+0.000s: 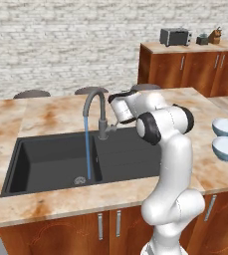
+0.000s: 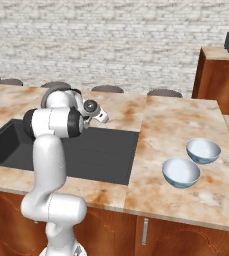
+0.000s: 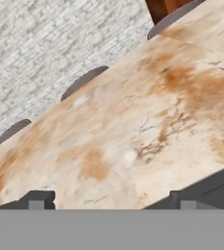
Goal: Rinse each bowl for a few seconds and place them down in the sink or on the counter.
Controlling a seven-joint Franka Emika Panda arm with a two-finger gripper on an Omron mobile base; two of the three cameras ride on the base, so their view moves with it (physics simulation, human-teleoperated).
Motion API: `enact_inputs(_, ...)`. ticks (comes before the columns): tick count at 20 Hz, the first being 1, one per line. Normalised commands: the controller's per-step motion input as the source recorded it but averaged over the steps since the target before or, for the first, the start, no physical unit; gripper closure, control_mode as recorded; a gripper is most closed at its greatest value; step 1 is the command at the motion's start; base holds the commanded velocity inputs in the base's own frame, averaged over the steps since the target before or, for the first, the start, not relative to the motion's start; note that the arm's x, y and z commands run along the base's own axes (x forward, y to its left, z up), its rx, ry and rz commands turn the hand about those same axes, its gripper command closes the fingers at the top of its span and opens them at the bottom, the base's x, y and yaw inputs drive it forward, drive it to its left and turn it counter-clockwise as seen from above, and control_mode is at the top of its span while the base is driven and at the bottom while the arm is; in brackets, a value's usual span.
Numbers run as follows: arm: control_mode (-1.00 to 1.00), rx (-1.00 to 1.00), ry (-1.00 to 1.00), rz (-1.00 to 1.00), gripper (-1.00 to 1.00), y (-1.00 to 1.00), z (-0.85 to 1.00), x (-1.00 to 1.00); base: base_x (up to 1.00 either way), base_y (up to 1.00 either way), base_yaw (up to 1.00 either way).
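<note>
So in the left base view the faucet [image 1: 96, 107] is running, with a blue stream dropping into the basin of the sink [image 1: 51, 162], and the arm's hand sits up by the faucet base, so my guess is the water just got turned on and no rinsing has begun. Both bowls, the far bowl [image 1: 226, 127] and the near bowl [image 1: 227, 148], sit on the counter [image 1: 46, 117] well off to the right, touching or nearly so, nowhere near the water. From the right base view it's the same story: the gripper [image 2: 104, 117] hovers over the back edge of the sink, pointing out across the counter, while the two bowls rest side by side well apart from it on the right (both look dry and empty, though that's hard to call). In the hand view the two fingertips [image 3: 41, 199] poke up at the bottom, set wide apart with nothing between them, looking out over bare marble. So basically everything's left: grab, rinse, set down, twice.
</note>
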Motion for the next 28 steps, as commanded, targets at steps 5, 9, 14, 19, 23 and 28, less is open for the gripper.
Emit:
enact_inputs(5,-1.0,0.05,0.05,0.0,-1.0,-0.26,0.38,-0.11,0.0,0.0,0.0)
enact_inputs(9,-1.0,0.03,0.03,0.0,-1.0,-0.28,0.33,-0.33,0.0,0.0,0.0)
enact_inputs(14,-1.0,0.01,0.01,0.0,-1.0,-0.25,0.31,-0.44,0.0,0.0,0.0)
enact_inputs(19,-1.0,0.0,0.01,0.0,-1.0,-0.29,0.29,-0.45,0.0,0.0,0.0)
enact_inputs(23,-1.0,0.0,0.02,0.0,-1.0,-0.32,0.31,-0.44,0.0,0.0,0.0)
enact_inputs(28,-1.0,0.0,0.06,-0.01,-1.0,-0.28,0.35,-0.3,0.0,0.0,0.0)
